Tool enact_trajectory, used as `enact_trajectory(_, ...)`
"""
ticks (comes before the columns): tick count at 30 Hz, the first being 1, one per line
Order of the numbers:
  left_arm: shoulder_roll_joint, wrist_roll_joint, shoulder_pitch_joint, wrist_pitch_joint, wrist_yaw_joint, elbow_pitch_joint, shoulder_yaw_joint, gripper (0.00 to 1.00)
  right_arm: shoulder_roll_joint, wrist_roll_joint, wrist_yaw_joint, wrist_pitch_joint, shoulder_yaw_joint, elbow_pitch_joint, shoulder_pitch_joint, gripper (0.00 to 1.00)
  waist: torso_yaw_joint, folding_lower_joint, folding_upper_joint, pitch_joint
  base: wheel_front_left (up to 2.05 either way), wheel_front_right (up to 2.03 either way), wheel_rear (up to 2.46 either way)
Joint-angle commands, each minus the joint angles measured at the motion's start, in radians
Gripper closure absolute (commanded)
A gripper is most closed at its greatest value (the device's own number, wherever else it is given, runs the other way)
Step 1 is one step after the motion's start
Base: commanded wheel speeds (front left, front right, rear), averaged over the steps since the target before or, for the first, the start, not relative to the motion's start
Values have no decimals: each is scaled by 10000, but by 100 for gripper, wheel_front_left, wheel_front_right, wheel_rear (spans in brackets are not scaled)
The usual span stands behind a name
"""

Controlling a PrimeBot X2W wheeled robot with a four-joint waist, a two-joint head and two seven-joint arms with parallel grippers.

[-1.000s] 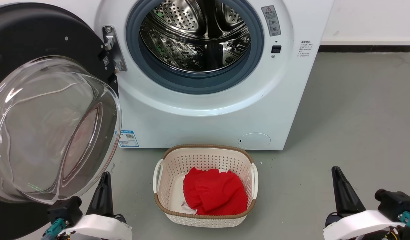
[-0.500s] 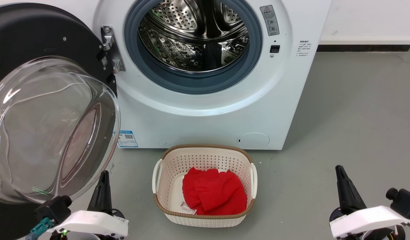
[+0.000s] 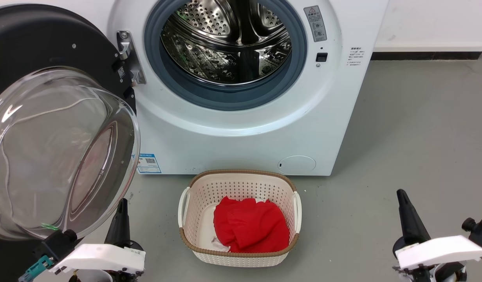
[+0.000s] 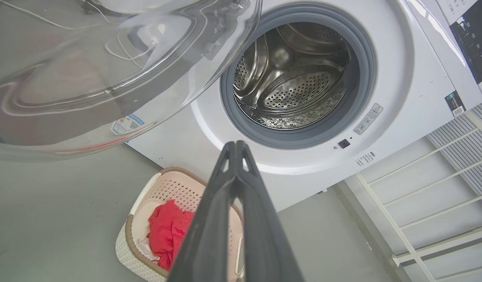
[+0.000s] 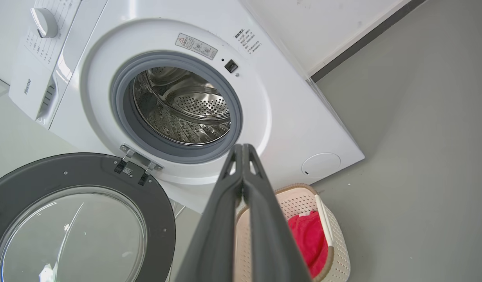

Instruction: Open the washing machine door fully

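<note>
Found washing machine door (image 3: 49,47) swung well out at 9 o'clock of the steel drum (image 3: 229,43), glass bowl bulging toward the head camera, hung on the metal hinge (image 3: 127,58) at the opening's 9 o'clock. Looked open past square to the cabinet; judged little swing left.

Saw left end effector (image 3: 122,207) at 6 o'clock under the glass bowl, near it but apart in the wrist view, fingers pressed together on nothing. Saw right end effector (image 3: 401,197) at 4 o'clock of the machine, well apart from door, fingers likewise together, empty.

Noted laundry basket (image 3: 241,256) with red garment (image 3: 250,229) on floor (image 3: 401,117) at 6 o'clock of the drum, seemingly outside the door's arc.

Judged door rigid, fairly heavy, free on its hinge. Ruled out glass bulge as contact point: slick, breakable. Preferred a flat push on the black rim opposite the hinge for leverage; expected gloss to slip under closed fingers, so advised slow, square contact.
</note>
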Motion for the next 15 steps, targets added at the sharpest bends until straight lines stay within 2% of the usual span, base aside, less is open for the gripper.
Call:
enact_trajectory(1,29,-320,-264,73,-41,-87,54,100,-82,334,0,47,-50,-73,-291,100,-3,0,0,0,0,0,0)
enact_trajectory(15,6,-2100,-392,511,-78,-17,116,100,-98,2109,0,390,-160,101,-458,100,-46,0,0,6,0,0,0)
